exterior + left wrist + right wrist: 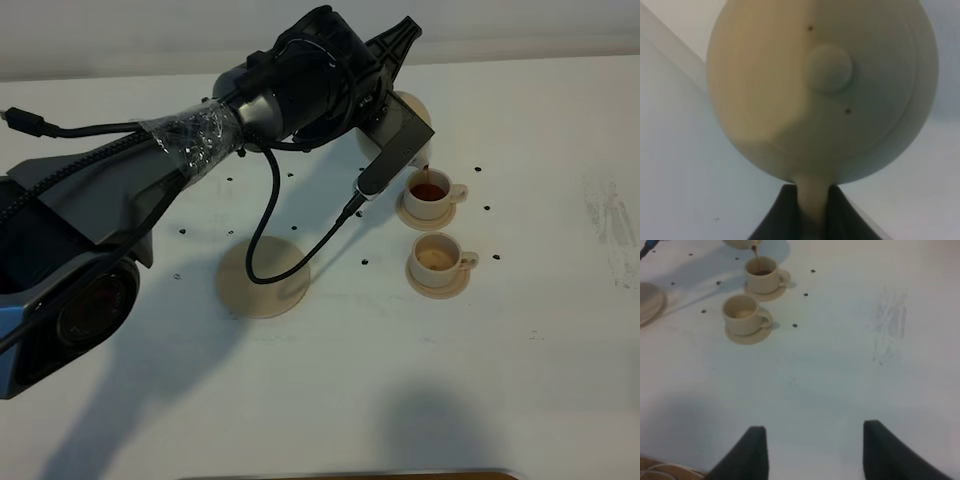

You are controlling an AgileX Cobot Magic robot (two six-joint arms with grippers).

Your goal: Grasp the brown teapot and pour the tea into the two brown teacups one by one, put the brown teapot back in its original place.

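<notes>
From the high camera, the left arm (190, 140) tips the brown teapot (413, 105) spout-down so tea (428, 189) streams into the far teacup (433, 204), at 12 o'clock from the paler near teacup (437, 262); the large saucer (240, 296), at 8 o'clock of them, lies bare for the pot's return. The left wrist view shows the left claw (811, 194) pinching the teapot's handle. The right wrist view shows the right claw (812, 437) spread, empty, parked clear of the pour.

No text, label or number is readable (only dark specks (486, 208) on the table (540, 330)).
</notes>
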